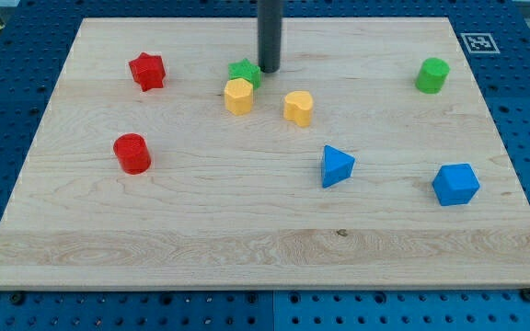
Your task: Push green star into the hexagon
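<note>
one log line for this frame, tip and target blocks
tip: my tip just right of green star | green star: touching yellow hexagon below it | state: contact made, pushing

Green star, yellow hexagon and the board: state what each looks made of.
Green star: probably moulded plastic, with solid uniform colour and a soft sheen. Yellow hexagon: likely the same plastic, smooth and evenly coloured. Board: pale wood, with visible grain lines and plank seams, matte finish. My tip sits at the star's right edge.
</note>
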Controlling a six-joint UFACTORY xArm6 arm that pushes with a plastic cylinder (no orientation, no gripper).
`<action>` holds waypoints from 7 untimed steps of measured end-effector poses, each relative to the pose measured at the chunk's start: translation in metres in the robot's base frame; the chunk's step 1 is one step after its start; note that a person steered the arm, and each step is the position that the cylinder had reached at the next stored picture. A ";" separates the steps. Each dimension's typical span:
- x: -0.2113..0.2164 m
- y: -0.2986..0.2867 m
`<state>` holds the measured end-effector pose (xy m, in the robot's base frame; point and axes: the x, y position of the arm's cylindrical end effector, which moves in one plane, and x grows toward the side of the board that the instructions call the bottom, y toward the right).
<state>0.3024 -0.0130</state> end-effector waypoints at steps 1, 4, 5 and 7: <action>-0.001 -0.027; 0.011 -0.031; 0.019 -0.028; 0.015 -0.065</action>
<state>0.3174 -0.0778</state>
